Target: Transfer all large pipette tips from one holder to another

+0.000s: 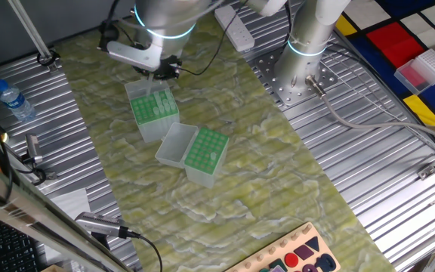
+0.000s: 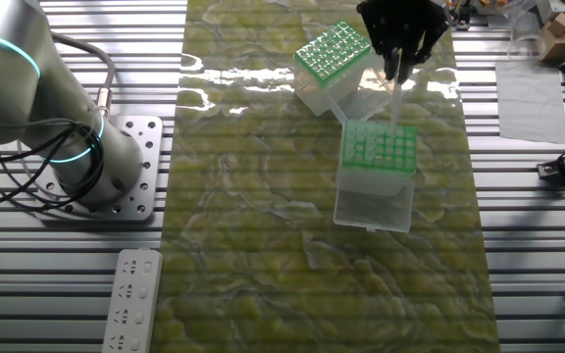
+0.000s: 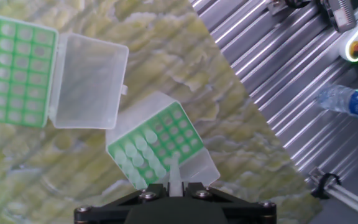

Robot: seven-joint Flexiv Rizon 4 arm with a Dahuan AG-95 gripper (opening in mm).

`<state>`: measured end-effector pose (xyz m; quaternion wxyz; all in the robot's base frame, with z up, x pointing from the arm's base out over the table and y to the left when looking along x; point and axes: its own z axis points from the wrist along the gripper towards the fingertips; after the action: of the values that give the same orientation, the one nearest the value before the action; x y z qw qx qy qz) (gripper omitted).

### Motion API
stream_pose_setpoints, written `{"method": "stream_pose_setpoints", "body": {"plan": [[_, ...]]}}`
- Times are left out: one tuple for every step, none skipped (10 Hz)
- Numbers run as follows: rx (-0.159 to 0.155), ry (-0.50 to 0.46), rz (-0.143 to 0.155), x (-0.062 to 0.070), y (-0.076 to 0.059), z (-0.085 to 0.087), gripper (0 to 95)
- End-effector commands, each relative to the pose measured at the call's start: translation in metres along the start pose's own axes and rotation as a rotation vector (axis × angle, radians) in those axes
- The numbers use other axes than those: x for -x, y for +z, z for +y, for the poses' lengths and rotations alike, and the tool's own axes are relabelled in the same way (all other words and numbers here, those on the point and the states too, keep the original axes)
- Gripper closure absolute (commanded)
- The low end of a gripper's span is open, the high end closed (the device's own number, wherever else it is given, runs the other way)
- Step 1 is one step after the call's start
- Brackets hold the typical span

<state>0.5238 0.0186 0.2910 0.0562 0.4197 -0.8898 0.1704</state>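
Step in hand: your tool (image 3: 174, 184) is closed on one of the large pipette tips (image 3: 173, 169), low in the hand view, hanging over the near holder (image 2: 379, 149).
Where the tips are: in the hand view a cluster (image 3: 139, 155) fills the lower-left part of that holder's grid; the wells toward its upper right look open. In one fixed view this holder (image 1: 155, 108) sits at upper left under the arm.
Other holder: the second rack (image 1: 205, 151) lies mid-frame with its clear lid (image 1: 174, 144) open beside it; I cannot tell how many of its wells are filled.
Next move: I judge you must either lift the tip straight clear or seat it squarely in one well; which one, the views do not settle.
In the way: neighbouring tips stand close, so a tilted tip could knock them.
Around: a water bottle (image 1: 13, 100) at the left edge, well apart; a power strip (image 2: 131, 299) on the surface's metal edge.
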Motion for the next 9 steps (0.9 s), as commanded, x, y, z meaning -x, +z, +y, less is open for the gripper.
{"method": "stream_pose_setpoints", "body": {"plan": [[-0.003, -0.003, -0.011, -0.003, 0.004, 0.001, 95.0], [-0.002, -0.004, -0.013, -0.005, 0.005, 0.002, 95.0], [0.001, -0.004, -0.017, -0.008, 0.008, 0.003, 95.0], [0.004, -0.003, -0.019, -0.009, 0.009, 0.004, 95.0], [0.008, 0.001, -0.024, -0.010, 0.010, 0.004, 95.0], [0.014, 0.004, -0.030, -0.011, 0.011, 0.005, 95.0], [0.022, 0.010, -0.037, -0.012, 0.013, 0.005, 95.0], [0.028, 0.016, -0.041, -0.012, 0.014, 0.005, 95.0], [0.032, 0.018, -0.045, -0.012, 0.015, 0.005, 95.0]]}}
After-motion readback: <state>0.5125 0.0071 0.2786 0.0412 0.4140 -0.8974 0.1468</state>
